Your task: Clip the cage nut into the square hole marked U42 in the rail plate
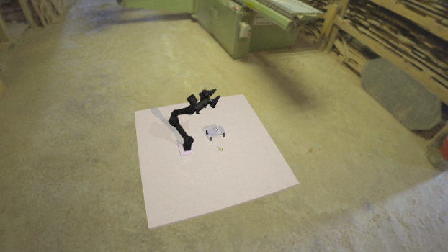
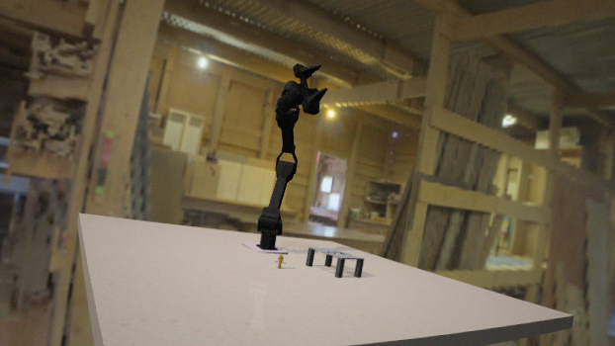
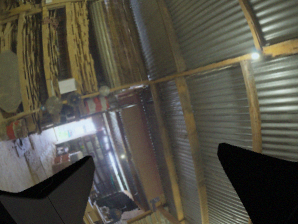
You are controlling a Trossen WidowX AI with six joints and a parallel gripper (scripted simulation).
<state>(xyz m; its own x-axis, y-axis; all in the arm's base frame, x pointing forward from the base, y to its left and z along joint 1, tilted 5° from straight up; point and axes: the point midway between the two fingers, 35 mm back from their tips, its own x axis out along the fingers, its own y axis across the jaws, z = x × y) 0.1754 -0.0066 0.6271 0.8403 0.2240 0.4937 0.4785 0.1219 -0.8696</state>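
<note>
Workshop: timber walls, corrugated roof. Broad pale tabletop (image 1: pixel 216 187) (image 2: pixel 277 302). Black arm (image 1: pixel 181 131) (image 2: pixel 279 190) upright. Rail plate (image 1: pixel 215 131) (image 2: pixel 341 254) on dark legs, right of the arm's foot. Claw (image 1: pixel 217 96) (image 2: pixel 322 80) (image 3: pixel 157 157) high, fingers apart, nothing between. Cage nut (image 1: pixel 221 148) (image 2: pixel 280 262), yellowish, on tabletop near the plate.

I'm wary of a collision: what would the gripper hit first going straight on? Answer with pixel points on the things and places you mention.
Nothing near, it seems; the gripper (image 1: pixel 217 95) (image 2: pixel 323 79) (image 3: pixel 157 157) points up and away over the table, though depth is unclear.
</note>
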